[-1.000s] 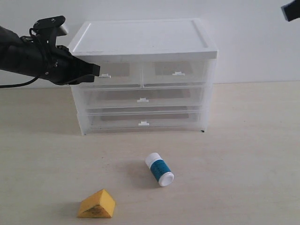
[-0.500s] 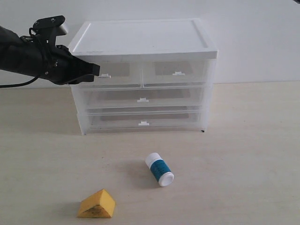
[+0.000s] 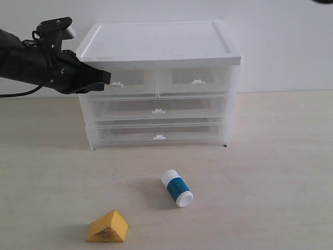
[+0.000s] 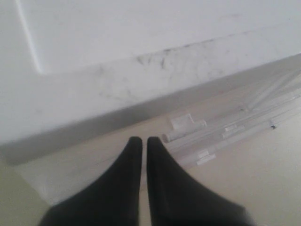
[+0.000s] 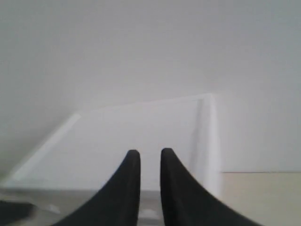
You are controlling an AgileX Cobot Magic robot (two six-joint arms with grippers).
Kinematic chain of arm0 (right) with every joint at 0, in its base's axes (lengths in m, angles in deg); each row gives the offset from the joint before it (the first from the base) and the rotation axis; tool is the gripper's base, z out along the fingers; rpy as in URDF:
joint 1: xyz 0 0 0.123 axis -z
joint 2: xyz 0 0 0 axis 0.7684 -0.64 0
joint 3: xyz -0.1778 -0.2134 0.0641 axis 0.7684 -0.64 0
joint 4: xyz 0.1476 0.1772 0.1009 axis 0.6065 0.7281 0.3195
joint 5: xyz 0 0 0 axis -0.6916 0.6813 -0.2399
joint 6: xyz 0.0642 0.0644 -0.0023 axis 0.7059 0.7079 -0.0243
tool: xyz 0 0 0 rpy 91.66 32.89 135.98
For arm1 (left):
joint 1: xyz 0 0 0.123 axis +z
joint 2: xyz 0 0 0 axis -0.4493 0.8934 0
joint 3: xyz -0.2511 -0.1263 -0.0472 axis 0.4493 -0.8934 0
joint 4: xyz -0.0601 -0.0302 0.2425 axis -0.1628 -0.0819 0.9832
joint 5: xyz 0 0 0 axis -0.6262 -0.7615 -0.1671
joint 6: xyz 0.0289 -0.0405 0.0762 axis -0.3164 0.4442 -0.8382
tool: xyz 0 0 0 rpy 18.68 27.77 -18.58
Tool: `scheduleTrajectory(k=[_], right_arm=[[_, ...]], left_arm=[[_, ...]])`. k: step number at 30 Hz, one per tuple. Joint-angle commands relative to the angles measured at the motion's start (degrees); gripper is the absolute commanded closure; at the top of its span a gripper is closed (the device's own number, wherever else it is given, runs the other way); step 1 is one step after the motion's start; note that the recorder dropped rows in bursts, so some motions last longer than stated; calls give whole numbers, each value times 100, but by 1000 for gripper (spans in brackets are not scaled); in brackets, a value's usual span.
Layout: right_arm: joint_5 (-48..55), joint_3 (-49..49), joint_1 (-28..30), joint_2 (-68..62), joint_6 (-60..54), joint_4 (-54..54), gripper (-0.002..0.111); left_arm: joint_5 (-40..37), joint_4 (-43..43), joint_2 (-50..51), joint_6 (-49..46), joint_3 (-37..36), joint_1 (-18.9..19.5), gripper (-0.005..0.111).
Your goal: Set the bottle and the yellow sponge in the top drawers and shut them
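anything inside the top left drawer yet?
The translucent plastic top left drawer is shut; only a dark patch shows through. The white teal-banded bottle and yellow wedge sponge lie on the table.

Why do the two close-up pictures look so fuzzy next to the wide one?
The exterior view is sharp and evenly lit, with soft shadows beside the bottle and sponge. The left wrist view sits so close to the cabinet that it blurs; the right wrist view is hazy and washed out above its hand.
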Motion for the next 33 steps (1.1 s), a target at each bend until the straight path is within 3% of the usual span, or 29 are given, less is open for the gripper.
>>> scheduleTrajectory(k=[1,5,12,15,23,33], right_arm=[[599,-405,-6,-210,-2557,-817,96],[761,-567,-284,-519,-3631,-1450,96],[2678,-602,-1563,-1122,-4523,-3335,96],[3104,-591,-1905,-1504,-4957,-3391,96],[3370,-591,-1970,-2444,-5585,-3391,96],[3102,-257,-1945,-2826,-4513,-3391,94]], left_arm=[[17,-69,2,-39,25,-13,103],[-55,-197,2,-39,25,-13,103],[1,-197,2,-39,25,-13,103],[-29,-197,2,-39,25,-13,103],[-53,-197,2,-39,25,-13,103],[-18,-207,2,-39,25,-13,103]])
